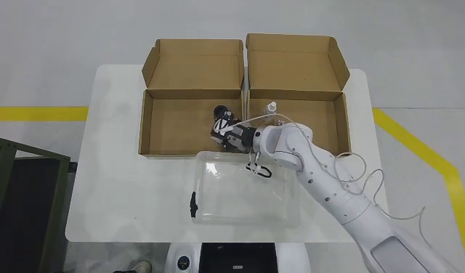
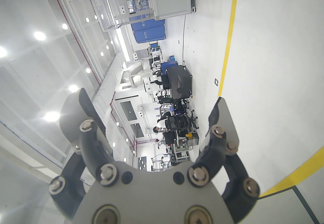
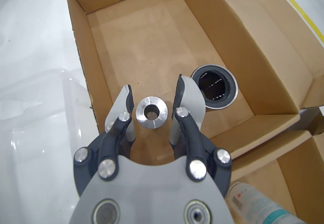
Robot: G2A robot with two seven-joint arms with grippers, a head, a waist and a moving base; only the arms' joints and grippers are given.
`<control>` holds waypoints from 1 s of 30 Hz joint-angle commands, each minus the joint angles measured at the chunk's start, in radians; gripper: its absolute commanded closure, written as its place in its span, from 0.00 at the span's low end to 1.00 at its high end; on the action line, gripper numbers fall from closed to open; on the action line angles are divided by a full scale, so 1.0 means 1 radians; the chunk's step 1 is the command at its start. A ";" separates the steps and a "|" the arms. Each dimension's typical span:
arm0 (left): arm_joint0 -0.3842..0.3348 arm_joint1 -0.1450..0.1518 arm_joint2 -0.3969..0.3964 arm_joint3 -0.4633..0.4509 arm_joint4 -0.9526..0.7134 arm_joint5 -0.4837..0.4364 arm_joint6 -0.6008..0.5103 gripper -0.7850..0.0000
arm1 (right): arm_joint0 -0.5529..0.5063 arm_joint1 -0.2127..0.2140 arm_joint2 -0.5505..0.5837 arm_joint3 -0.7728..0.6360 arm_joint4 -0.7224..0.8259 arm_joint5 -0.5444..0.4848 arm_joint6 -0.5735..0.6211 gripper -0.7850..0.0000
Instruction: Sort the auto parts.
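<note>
My right gripper (image 3: 154,83) hangs open inside the left cardboard box (image 3: 83,40), its jaws on either side of a silver metal bushing (image 3: 152,112) that stands on the box floor. I cannot tell whether the pads touch the bushing. Beside it on the same floor lies a black ring-shaped bearing (image 3: 214,90). In the top view the right gripper (image 1: 227,131) is at the near right corner of the left box (image 1: 174,124), with the bearing (image 1: 220,112) just beyond it. My left gripper (image 2: 152,106) is open and holds nothing, pointing out at the room.
A second cardboard box (image 1: 320,120) adjoins on the right and holds a clear bottle (image 1: 270,107). A clear plastic tray (image 1: 247,193) sits in front of the boxes, with a small black part (image 1: 193,202) at its left edge. White tabletop is free on the left.
</note>
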 commanded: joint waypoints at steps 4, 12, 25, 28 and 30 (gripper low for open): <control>0.000 0.000 0.000 0.000 0.000 0.000 0.000 0.00 | -0.034 0.008 0.044 -0.059 0.019 0.020 -0.012 0.57; 0.000 0.000 0.000 0.000 0.000 0.000 0.000 0.00 | -0.138 0.033 0.135 -0.187 0.013 0.035 -0.054 0.54; 0.000 0.000 0.000 0.000 0.000 0.000 0.000 0.00 | -0.469 0.095 0.378 -0.451 -0.088 0.090 -0.181 0.37; 0.000 0.000 0.000 0.000 0.000 0.000 0.000 0.00 | -0.550 0.106 0.439 -0.493 -0.108 0.107 -0.226 0.22; 0.000 0.000 0.000 0.000 0.000 0.000 0.000 0.00 | -0.601 0.112 0.480 -0.516 -0.127 0.119 -0.256 0.12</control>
